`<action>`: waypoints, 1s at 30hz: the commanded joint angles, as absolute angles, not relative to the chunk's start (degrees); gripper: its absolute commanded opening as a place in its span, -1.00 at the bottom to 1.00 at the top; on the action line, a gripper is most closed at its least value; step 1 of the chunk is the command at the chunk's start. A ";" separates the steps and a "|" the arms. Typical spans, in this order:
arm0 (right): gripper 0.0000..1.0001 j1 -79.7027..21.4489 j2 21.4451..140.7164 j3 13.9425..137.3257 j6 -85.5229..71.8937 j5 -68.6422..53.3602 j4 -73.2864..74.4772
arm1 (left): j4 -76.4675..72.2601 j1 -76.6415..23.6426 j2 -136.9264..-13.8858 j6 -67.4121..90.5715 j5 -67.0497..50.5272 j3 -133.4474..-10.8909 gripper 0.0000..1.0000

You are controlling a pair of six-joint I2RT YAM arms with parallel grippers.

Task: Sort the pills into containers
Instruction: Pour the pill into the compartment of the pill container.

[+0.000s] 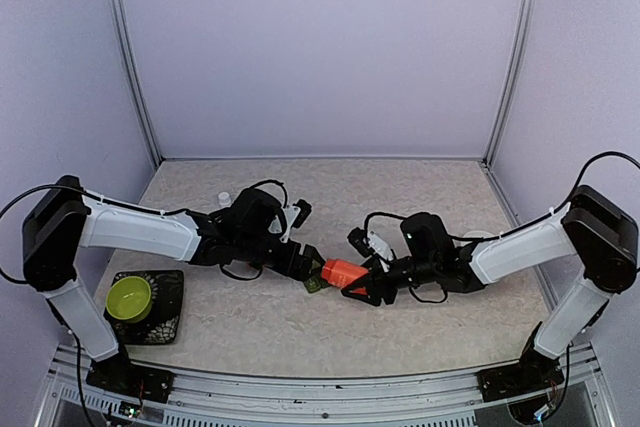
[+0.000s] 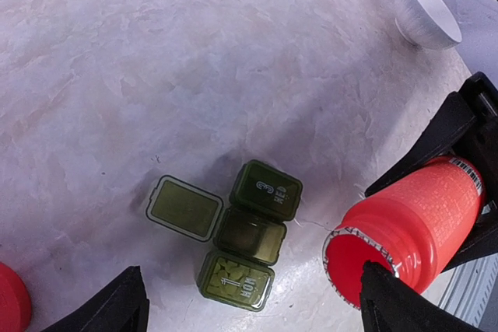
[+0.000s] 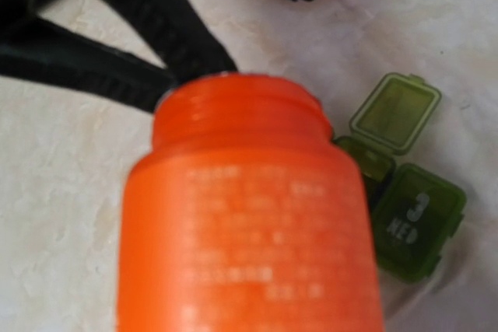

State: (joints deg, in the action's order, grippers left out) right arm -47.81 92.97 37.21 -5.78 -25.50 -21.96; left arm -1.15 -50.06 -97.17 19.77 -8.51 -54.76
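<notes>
Dark-green translucent plastic forms the three-cell pill box, which lies flat on the mottled beige table surface between the two arms, near the middle of the work area. The end cells, marked MON and WED, have their lids down. The middle cell is uncovered, with its hinged lid swung out sideways and resting on the table. Pale lumps show through the MON lid; whether they are pills cannot be told. The left gripper hovers over the pill box with its fingers spread wide apart and nothing between them. The right gripper is clamped on an orange plastic bottle, one black finger on each side of the body. The bottle is uncapped and tipped to near horizontal, its open mouth pointing toward the pill box and just beside it, not touching. A small white cup stands well apart, further back on the table. A lime-green bowl sits on a black tray by the base of the left arm.
</notes>
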 commanded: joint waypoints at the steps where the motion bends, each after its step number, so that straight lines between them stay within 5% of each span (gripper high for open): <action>1: -0.93 -48.78 94.29 39.43 -5.10 -24.70 -20.06 | -1.72 -50.45 -97.64 19.86 -8.49 -54.39 0.83; 30: -0.91 -48.72 96.68 43.13 -4.04 -23.45 -14.74 | -2.46 -51.06 -100.72 19.86 -9.62 -54.32 0.83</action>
State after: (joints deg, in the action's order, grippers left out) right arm -48.03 96.23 41.06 -4.58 -24.12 -14.50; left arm -0.34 -50.09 -100.03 19.75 -7.49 -54.68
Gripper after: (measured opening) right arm 0.525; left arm 0.916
